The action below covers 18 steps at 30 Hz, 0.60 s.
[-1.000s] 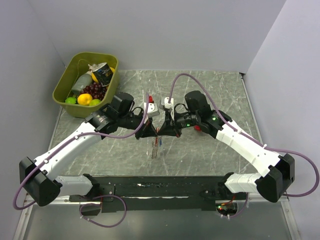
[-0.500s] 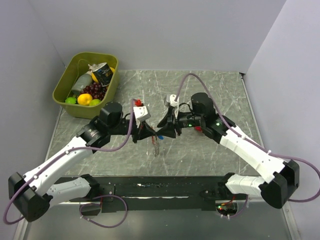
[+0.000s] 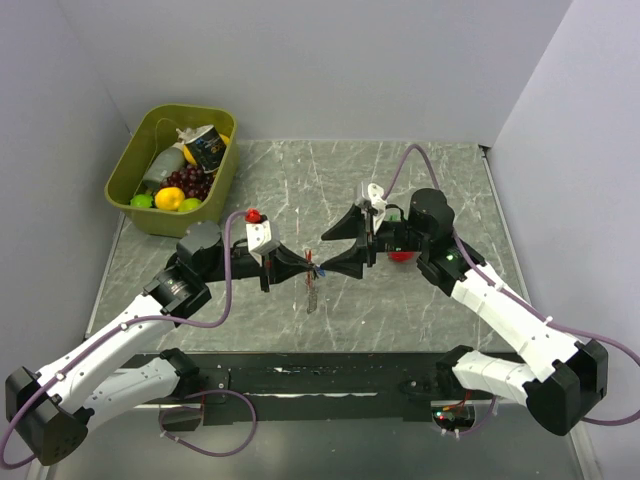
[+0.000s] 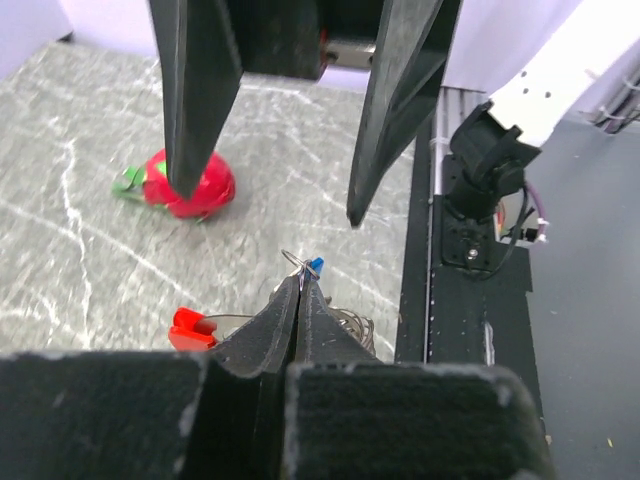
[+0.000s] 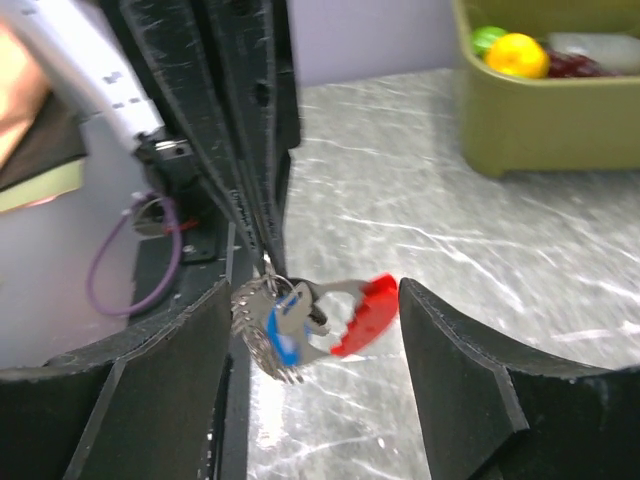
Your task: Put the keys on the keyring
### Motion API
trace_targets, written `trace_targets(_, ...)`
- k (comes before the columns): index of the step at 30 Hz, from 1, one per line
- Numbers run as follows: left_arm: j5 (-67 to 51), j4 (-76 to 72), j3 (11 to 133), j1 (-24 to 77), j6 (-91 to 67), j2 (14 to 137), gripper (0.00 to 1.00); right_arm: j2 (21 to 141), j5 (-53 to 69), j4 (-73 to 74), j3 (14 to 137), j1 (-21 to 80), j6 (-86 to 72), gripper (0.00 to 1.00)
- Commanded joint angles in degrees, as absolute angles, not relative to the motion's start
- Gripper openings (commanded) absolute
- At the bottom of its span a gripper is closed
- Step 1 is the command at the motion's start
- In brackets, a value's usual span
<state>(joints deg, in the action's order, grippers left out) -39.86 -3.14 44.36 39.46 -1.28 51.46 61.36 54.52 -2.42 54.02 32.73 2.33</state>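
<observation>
My left gripper (image 3: 304,266) is shut on the wire ring at the top of the keyring (image 3: 313,291), which hangs below its tips above the table. In the left wrist view the closed fingertips (image 4: 302,288) pinch that ring beside a blue-headed key (image 4: 316,266), and the red clip (image 4: 190,328) shows lower left. My right gripper (image 3: 322,254) faces the left one, open and holding nothing. In the right wrist view the red clip (image 5: 366,314), the blue key (image 5: 285,336) and the silvery chain (image 5: 252,322) dangle between my open right fingers (image 5: 170,370), touching neither.
An olive bin (image 3: 137,160) with toy fruit and a can stands at the back left. A red toy fruit (image 4: 186,184) with a green top lies on the marble table under the right arm. The black base rail (image 3: 320,375) runs along the near edge.
The right gripper has opened and risen. The left gripper has risen, still shut on the keyring, which now hangs from it alone.
</observation>
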Motion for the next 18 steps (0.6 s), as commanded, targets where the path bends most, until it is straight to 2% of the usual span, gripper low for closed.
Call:
trace_targets(1,-44.7,-10.0,44.9,39.7,-2.4,51.2,0.01,61.9,62.4,-8.3,53.9,32.5,1.2,0.73)
trace_targets(5,-45.6,-10.3,45.4,39.6,-2.3,51.2,0.01,62.2,66.0,-8.3,54.2,32.6,1.8,0.62)
trace_targets(10,-46.7,-10.9,45.6,39.6,-2.8,51.2,0.01,64.5,67.9,-6.9,55.4,32.6,2.1,0.55)
trace_targets(15,-47.1,-10.8,45.9,39.6,-3.0,51.1,0.01,66.3,68.7,-6.9,55.8,32.6,1.8,0.41)
trace_targets(16,-47.1,-10.8,45.9,39.6,-3.1,51.1,0.01,66.4,68.2,-6.9,55.9,32.6,1.6,0.36)
trace_targets(17,-47.0,-10.7,46.0,39.6,-3.0,50.9,0.01,66.6,68.1,-6.9,56.1,32.5,1.2,0.19)
trace_targets(18,-46.8,-10.6,46.0,39.6,-2.9,50.8,0.01,66.7,67.9,-6.9,56.2,32.6,0.7,0.13)
